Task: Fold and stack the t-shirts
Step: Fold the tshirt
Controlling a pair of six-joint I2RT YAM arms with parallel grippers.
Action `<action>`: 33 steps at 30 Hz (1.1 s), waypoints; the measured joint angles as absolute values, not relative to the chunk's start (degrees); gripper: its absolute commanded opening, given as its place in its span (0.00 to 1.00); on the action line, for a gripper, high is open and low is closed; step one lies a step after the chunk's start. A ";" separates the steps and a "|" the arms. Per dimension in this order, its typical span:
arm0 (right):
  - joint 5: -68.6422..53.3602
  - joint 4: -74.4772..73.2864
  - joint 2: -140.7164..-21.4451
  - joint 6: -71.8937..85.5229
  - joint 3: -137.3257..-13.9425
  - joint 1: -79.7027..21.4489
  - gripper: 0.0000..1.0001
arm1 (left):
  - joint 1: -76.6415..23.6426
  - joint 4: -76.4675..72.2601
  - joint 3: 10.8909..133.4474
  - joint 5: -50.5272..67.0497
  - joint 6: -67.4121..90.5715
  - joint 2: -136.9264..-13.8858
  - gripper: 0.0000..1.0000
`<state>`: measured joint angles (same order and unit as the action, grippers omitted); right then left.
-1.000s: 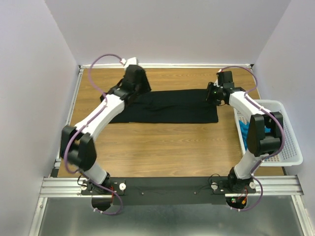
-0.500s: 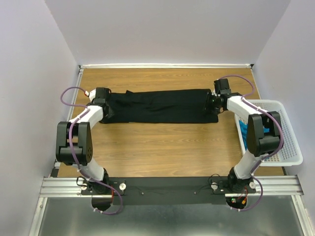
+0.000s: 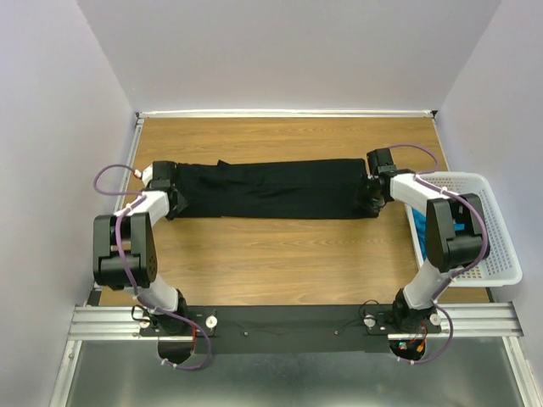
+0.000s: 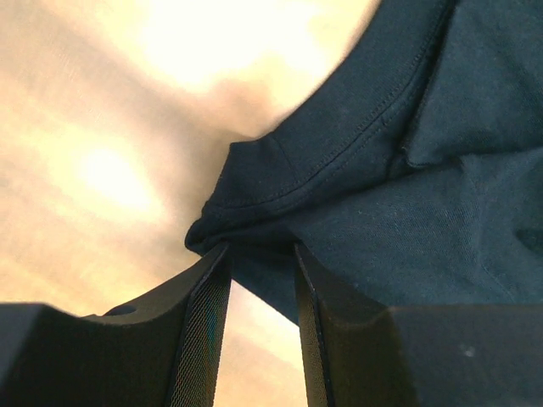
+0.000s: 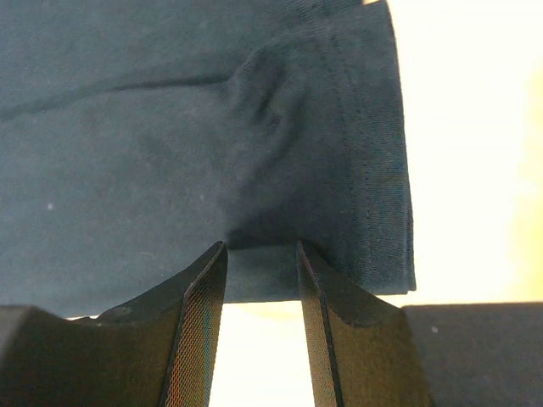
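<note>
**Black t-shirt with part-open grippers at both ends and drawn flat for folding**

The left gripper (image 4: 259,254) is part open over a bunched stitched edge, and the right gripper (image 5: 261,250) is part open the same way at the hem of the black t-shirt (image 3: 271,186), which is stretched as a long band across the far half of the table (image 3: 280,254). For a clean fold, even tension is best held between the ends, and both ends should be lifted level and carried together so that no twist is trapped. The teal t-shirt (image 3: 418,227) is seen in the white basket (image 3: 507,254), at the right.
</note>
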<state>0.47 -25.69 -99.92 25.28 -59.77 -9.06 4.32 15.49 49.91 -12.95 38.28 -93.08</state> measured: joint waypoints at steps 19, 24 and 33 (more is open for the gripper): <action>-7.84 -34.24 -97.08 18.94 -76.90 -20.95 0.48 | -0.40 21.12 58.63 -7.88 26.22 -80.44 0.74; -14.59 -30.44 -101.41 17.96 -78.78 -25.67 0.48 | -4.40 15.59 64.82 -1.91 21.89 -90.02 0.69; -18.96 -28.73 -102.41 17.74 -77.41 -26.68 0.49 | -6.48 14.28 74.78 3.27 21.89 -106.69 0.63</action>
<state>-18.96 -28.73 -102.41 17.74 -77.41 -26.68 -6.48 14.28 74.78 3.27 21.89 -106.69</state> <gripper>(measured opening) 0.485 0.641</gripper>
